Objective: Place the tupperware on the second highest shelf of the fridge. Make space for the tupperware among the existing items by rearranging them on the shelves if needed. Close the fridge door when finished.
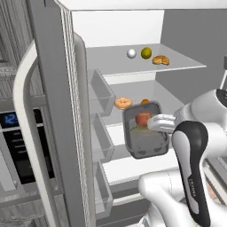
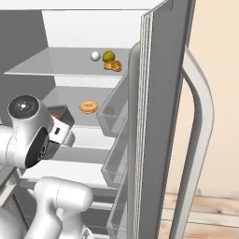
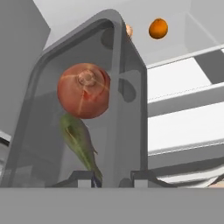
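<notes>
The end effector [image 3: 113, 178] is clamped on one wall of the tupperware [image 1: 146, 131]; in the hand view its two dark finger tips sit at 6 o'clock, one on each side of that wall. The tupperware is carried in the air in front of the open fridge [image 1: 133, 26], tilted, with its open side facing the left base view. It rests on no shelf.

Contents of the tupperware, hand view:
- One red round fruit [image 3: 84, 90] at the centre.
- One green strip [image 3: 78, 142] at 6 o'clock of the fruit.

Second highest shelf [image 1: 133, 88], behind the tupperware:
- One tan ring [image 1: 123, 103], at 11 o'clock of the tupperware in the left base view.
- One small orange [image 3: 158, 28], at 2 o'clock in the hand view; in the left base view it is just above the tub's upper rim.

Top shelf [image 1: 186, 65], three items in a close group:
- One white ball [image 1: 131, 53].
- One yellow-green fruit [image 1: 146, 52] at 3 o'clock of the ball.
- One brown pastry [image 1: 161, 60] at 4 o'clock of the yellow-green fruit.

Both fridge doors stand open. The door bins [image 1: 101, 91] on the left door number three, stacked one above the other.
</notes>
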Robot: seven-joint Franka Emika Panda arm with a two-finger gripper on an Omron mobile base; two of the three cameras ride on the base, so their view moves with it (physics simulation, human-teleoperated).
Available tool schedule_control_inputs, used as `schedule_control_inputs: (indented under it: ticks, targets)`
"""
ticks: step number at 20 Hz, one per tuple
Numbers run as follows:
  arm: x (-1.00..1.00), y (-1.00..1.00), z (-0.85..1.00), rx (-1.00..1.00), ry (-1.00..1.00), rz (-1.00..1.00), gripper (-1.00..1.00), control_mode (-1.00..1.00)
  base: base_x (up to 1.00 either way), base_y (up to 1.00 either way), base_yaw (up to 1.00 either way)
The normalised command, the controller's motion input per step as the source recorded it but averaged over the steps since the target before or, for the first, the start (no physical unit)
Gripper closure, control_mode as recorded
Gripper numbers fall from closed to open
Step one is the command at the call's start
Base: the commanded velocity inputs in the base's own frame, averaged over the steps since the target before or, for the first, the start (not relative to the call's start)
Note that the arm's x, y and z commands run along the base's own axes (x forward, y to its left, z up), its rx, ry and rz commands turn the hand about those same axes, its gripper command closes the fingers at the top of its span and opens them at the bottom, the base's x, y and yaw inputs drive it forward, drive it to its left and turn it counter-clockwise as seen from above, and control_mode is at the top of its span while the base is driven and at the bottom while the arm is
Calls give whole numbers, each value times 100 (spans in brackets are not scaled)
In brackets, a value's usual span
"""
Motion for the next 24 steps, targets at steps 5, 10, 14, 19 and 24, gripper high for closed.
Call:
schedule_control_inputs:
  ticks: [5, 10, 14, 19, 24]
  targets:
    - [12, 21, -1, 9, 0, 13, 100, -100, 0, 0, 0]
    - [34, 3, -13, 12, 0, 4, 100, -100, 0, 0, 0]
    - [42, 13, -19, 8, 1, 0, 100, -100, 0, 0, 0]
    - [39, 32, -8, 5, 5, 1, 100, -100, 0, 0, 0]
    - [34, 20, -5, 6, 4, 2, 100, -100, 0, 0, 0]
